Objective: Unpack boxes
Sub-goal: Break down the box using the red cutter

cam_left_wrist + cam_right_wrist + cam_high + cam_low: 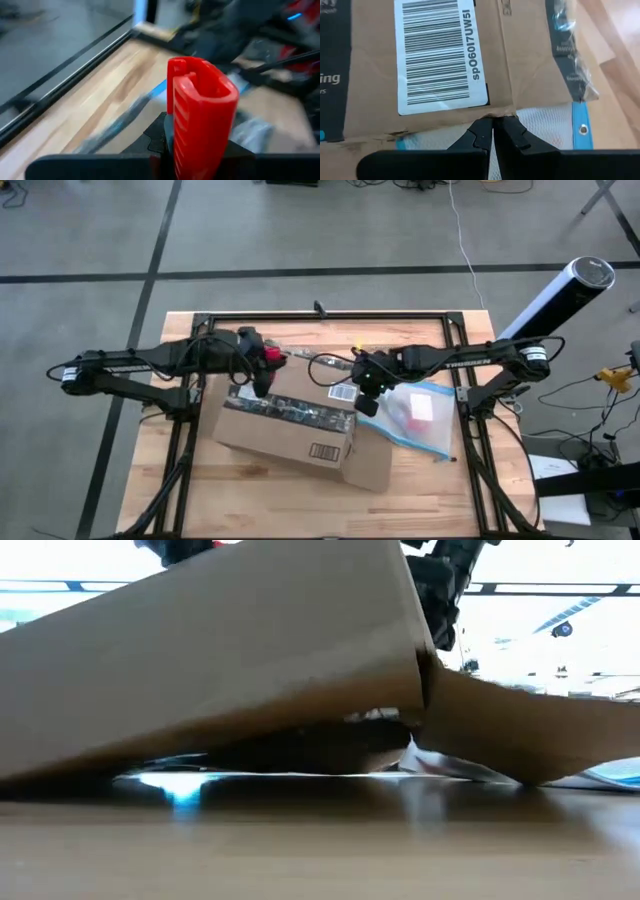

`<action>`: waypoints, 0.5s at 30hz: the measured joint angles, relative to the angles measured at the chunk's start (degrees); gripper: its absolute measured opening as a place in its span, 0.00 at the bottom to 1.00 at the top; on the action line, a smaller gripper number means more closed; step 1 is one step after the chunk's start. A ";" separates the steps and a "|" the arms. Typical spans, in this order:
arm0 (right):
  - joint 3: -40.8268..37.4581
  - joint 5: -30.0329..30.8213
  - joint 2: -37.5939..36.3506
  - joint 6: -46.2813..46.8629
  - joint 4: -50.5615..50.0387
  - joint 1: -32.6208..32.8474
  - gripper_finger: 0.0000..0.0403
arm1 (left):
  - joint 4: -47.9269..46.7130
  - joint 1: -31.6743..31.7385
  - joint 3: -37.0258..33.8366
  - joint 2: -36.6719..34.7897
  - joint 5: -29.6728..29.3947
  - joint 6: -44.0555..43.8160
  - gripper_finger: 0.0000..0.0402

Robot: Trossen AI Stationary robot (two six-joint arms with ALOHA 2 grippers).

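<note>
The cardboard box lies near the middle of the wooden surface, turned askew, with dark tape across its top, a white barcode label on one panel and a flap spread open toward the right arm's side. In the low view it sits tilted, one edge raised off the surface. Partly under that open side lies a clear plastic pouch with a blue edge, reaching out beyond the box on the right arm's side.

The left hand hangs over the far-left corner of the box, clamped on a small red tool that stands upright between its fingers. The right hand is at the right edge of the box, close to the label, its fingers pinched together on the torn cardboard edge, with the pouch's white mesh just beneath.
</note>
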 joint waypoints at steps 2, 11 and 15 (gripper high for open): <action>-1.73 2.29 0.51 0.31 1.48 -0.68 0.00 | 4.72 0.00 0.02 1.73 3.34 0.45 0.08; -8.01 3.77 -0.16 5.65 7.64 -6.91 0.00 | 17.85 -0.13 0.02 10.94 16.79 -0.04 0.08; -8.01 3.06 -5.48 8.11 10.14 -6.02 0.00 | 22.46 -0.13 0.02 13.13 18.56 2.86 0.08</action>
